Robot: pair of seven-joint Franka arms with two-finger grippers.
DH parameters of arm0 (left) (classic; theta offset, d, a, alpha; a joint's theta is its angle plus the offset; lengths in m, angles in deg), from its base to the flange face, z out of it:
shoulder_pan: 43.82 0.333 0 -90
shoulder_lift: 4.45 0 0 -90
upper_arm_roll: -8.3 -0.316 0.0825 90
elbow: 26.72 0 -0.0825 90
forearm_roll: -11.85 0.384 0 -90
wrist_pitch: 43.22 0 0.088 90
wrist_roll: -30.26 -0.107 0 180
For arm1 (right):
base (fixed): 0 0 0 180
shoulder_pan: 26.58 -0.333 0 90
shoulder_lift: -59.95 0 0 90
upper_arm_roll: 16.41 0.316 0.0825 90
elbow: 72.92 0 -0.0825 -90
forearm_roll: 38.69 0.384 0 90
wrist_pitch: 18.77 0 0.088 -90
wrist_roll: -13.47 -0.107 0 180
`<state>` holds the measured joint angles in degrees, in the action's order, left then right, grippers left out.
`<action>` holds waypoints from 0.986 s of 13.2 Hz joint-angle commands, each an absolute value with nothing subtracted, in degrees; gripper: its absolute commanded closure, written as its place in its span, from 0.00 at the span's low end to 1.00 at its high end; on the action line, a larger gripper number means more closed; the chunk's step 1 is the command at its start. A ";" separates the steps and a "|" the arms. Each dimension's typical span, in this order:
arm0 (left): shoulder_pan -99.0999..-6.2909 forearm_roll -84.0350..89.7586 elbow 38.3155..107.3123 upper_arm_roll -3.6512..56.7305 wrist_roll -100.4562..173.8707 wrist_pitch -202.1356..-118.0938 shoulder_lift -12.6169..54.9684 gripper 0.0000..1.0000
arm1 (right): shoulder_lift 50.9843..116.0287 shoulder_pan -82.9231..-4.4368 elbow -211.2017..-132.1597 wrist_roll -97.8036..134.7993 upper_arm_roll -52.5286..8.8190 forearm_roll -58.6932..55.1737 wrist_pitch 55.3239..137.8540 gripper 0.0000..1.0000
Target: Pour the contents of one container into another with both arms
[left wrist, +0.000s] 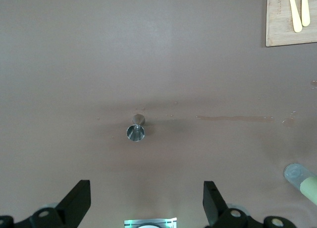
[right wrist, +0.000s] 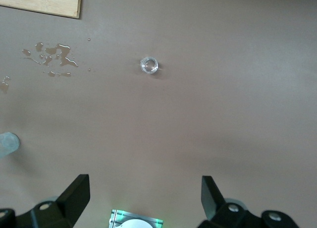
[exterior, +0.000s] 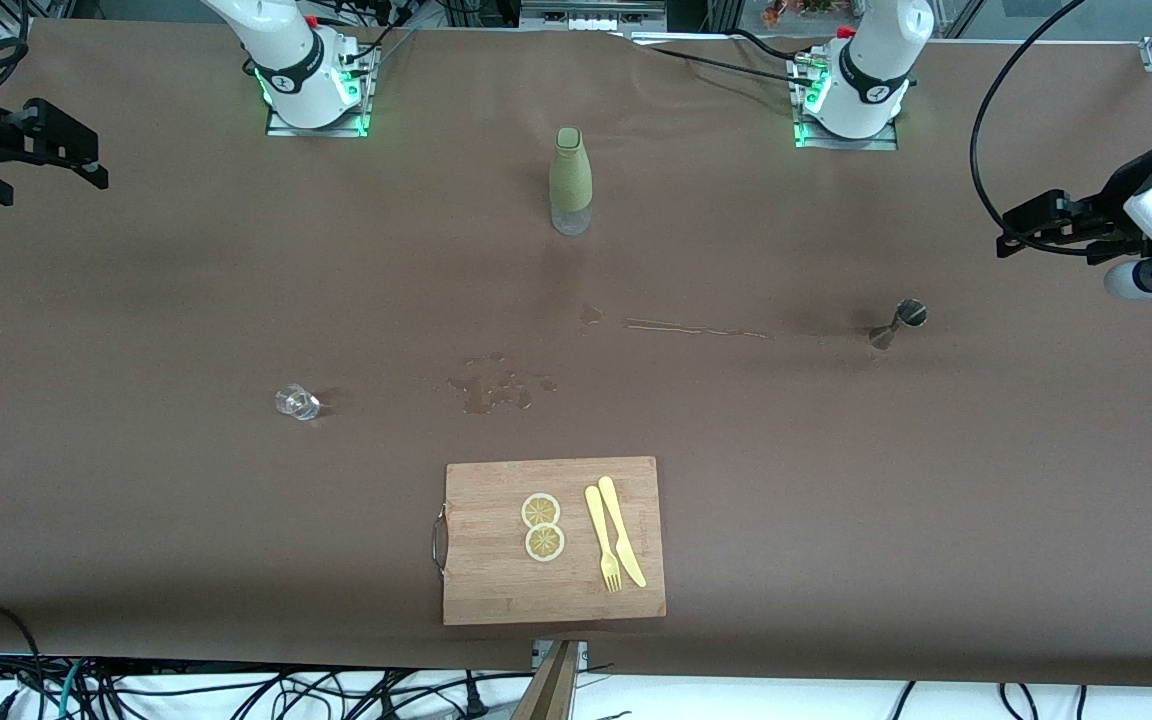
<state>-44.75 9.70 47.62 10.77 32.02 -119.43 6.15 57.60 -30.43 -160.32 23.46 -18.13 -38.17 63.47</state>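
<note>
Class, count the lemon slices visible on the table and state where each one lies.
2. Both lie on the cutting board, touching: one lemon slice farther from the front camera, the other lemon slice nearer. None appears hidden.

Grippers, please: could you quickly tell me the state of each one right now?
Left gripper: open, holding nothing, up over the table above the metal jigger.
Right gripper: open, holding nothing, up over the table above the small clear glass.

Olive-green bottle (exterior: 570, 178), yellow cutlery (exterior: 614, 533), brown table (exterior: 136, 300), silver jigger (exterior: 898, 323)
</note>
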 commanded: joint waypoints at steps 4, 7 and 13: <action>-44.61 9.48 45.61 10.67 32.45 -118.98 7.68 0.00 | 57.58 -30.71 -159.85 24.36 -17.02 -38.69 63.59 0.00; -44.44 9.48 45.61 10.50 32.45 -118.98 7.68 0.00 | 58.11 -30.62 -159.93 24.37 -17.11 -38.43 63.59 0.00; -44.26 9.48 45.61 10.41 32.81 -118.98 7.68 0.00 | 59.08 -30.36 -160.37 24.45 -17.28 -38.08 63.06 0.00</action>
